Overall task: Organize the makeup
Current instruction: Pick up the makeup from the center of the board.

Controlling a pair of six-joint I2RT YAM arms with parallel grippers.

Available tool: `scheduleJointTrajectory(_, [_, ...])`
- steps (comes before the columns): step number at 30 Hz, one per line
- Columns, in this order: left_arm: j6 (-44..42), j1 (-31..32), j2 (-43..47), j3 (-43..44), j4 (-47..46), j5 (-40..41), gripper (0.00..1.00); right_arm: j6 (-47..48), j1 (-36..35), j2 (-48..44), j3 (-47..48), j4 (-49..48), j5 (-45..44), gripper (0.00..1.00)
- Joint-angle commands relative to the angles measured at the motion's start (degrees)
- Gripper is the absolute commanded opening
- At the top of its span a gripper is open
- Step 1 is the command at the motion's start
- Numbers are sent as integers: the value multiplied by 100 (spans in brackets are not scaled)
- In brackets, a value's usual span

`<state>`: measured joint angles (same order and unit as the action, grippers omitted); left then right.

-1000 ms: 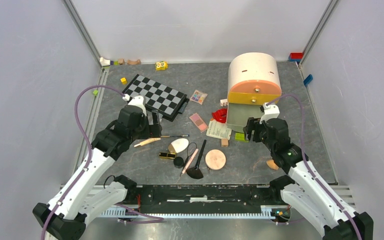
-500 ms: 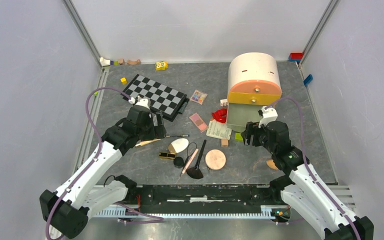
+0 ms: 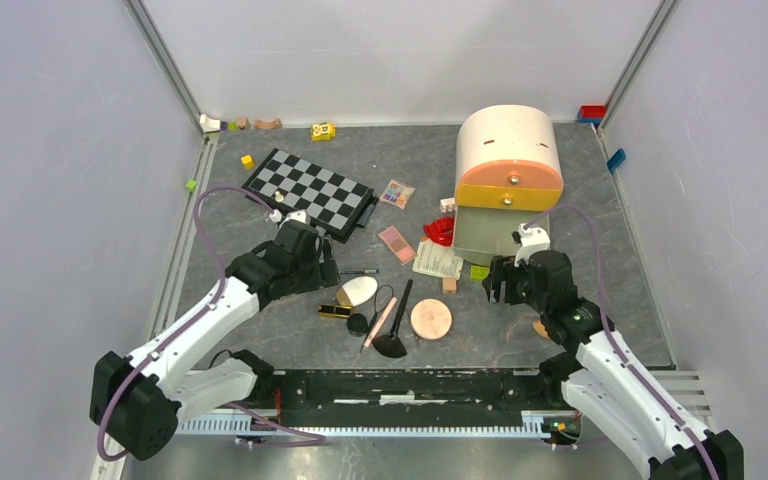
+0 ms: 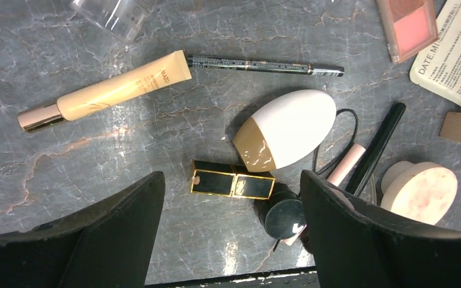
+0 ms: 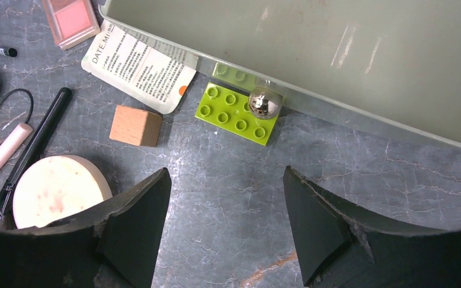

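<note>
While the left end effector [image 3: 322, 264] is hanging wide and empty: black-gold lipstick [image 4: 233, 185] is lying flat on the counter [image 4: 66, 162], under the gap.
Slip risk: the glossy square tube is likely skidding aside if pinched off-centre.
Crowding: the white egg-shaped applicator [image 4: 288, 129] is sitting just beside it, risking a nudge.
Right end effector [image 5: 225, 180]: gaping wide, holding nothing.

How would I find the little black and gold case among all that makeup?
Start at the checkerboard and come toward the near edge. There the black and gold case lies flat in front of the white egg-shaped piece with a tan tip. It is the only boxy, gold-edged item; its neighbours are round or long and thin.
</note>
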<state>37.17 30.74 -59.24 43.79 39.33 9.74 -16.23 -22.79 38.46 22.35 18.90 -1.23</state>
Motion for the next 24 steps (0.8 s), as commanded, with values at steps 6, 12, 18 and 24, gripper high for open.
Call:
scheduleJointTrajectory(6, [200,-173,-272,266,-325,697,94,91,-15,-115,-37,-29,100,76])
scheduleJointTrajectory(12, [-408,-1035,-756,654,-1023,349,97,166,-13,-84,-42,-36,379,76])
scheduleJointTrajectory(18, [-1139,-1195,-1510,899,-1804,811,100,216,-13,-49,-37,-13,502,77])
scheduleJointTrajectory(24, [-1674,-1238,-2553,1193,-2210,950,96,214,-12,-72,-28,-9,566,77])
